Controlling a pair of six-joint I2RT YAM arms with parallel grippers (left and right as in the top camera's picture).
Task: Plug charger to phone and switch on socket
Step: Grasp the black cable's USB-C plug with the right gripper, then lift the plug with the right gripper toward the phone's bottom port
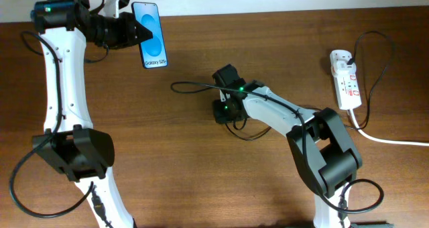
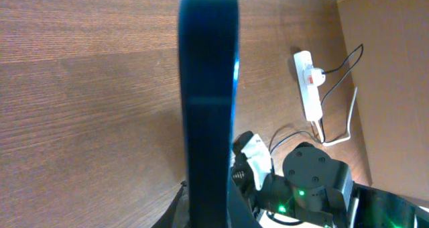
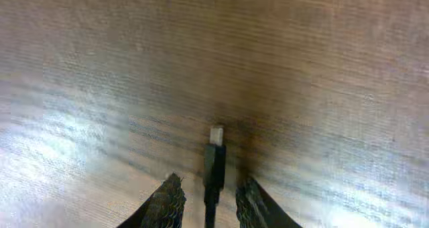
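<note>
At the table's far left, our left gripper (image 1: 136, 32) is clamped on the phone (image 1: 153, 37). Near the middle, our right gripper (image 1: 224, 111) is closing on the charger (image 3: 215, 157), its plug sticking out. We judge nothing is plugged into the phone yet, and the socket (image 1: 346, 80), far right, is not yet switched.

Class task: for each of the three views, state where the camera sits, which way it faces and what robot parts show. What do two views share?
Overhead: above the table, looking straight down; both arms show, the left gripper holding the phone.
Left wrist: on the left arm, looking past the edge-on phone toward the socket; the right arm shows.
Right wrist: low over the table, facing the wood; its fingers flank the charger.
Shared: overhead and left wrist both show phone and socket.
</note>
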